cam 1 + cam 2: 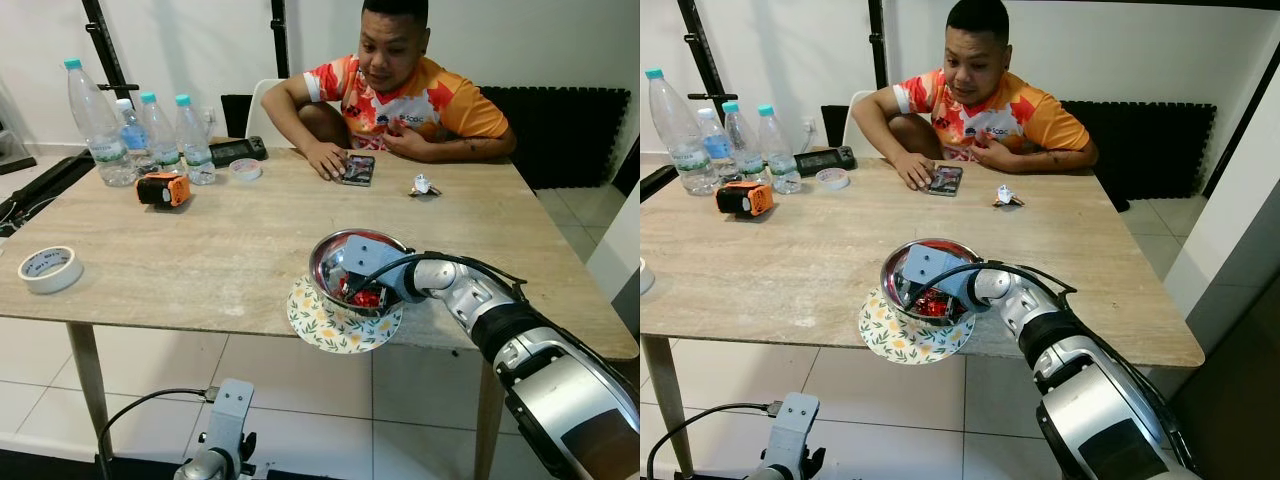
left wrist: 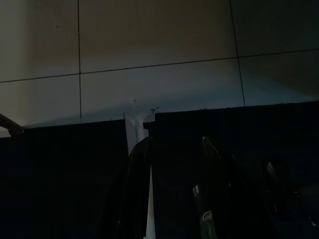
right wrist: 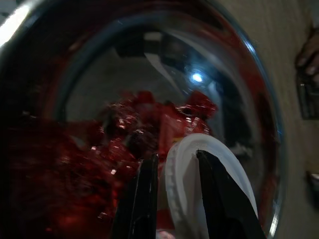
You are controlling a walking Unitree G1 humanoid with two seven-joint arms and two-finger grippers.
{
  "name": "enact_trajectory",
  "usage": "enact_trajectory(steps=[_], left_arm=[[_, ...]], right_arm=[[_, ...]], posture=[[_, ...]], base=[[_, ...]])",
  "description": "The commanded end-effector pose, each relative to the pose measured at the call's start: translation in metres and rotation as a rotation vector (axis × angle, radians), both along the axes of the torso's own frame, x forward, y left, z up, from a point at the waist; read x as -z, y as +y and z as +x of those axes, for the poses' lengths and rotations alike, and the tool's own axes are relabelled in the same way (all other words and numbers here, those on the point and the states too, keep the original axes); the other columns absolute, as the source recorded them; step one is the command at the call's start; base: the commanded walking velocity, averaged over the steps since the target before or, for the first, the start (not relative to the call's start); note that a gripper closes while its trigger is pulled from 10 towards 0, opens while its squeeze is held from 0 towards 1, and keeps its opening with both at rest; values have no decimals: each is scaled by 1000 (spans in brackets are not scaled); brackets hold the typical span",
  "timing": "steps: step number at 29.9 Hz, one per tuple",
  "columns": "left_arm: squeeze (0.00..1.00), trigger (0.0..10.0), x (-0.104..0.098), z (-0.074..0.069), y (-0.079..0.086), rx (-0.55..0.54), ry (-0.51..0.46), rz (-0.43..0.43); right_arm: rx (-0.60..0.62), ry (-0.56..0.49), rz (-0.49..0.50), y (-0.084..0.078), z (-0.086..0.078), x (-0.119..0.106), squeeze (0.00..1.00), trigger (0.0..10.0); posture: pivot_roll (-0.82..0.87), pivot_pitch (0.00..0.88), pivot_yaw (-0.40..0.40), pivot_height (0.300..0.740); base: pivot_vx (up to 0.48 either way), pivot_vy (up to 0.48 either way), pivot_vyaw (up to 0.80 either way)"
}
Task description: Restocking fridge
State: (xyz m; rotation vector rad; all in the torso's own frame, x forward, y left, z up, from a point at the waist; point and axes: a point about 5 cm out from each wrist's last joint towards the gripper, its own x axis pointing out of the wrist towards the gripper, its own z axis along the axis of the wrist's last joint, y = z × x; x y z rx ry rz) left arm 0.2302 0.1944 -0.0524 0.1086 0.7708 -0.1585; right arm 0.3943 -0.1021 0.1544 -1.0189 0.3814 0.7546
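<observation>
Reaching into the steel bowl (image 1: 350, 265) on a floral plate (image 1: 330, 325) at the table's (image 1: 200, 250) near edge, the right gripper (image 3: 174, 164) is seen clamped on a white lid (image 3: 209, 169) among red wrappers (image 3: 124, 134). Judged: pick-up step; a lift is called for next. Left gripper (image 2: 172, 164) hangs idle, fingers apart.

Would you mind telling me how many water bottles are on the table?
4, clustered at the table's far left corner: a tall one leftmost, then three shorter ones beside it.
</observation>
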Motion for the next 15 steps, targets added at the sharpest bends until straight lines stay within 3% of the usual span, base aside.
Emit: enact_trajectory(steps=[1,15], left_arm=[[0,10000,0,-1,7,8,11,27],[0,10000,-1,0,7,12,11,34]], right_arm=[[-1,-32,-39,-3,2,-4,0,10000],[-60,-137,-175,-5,6,-13,0,10000]], posture=[[-18,8,-23,740],[-20,3,-21,740]], base=[[0,0,0],[0,0,0]])
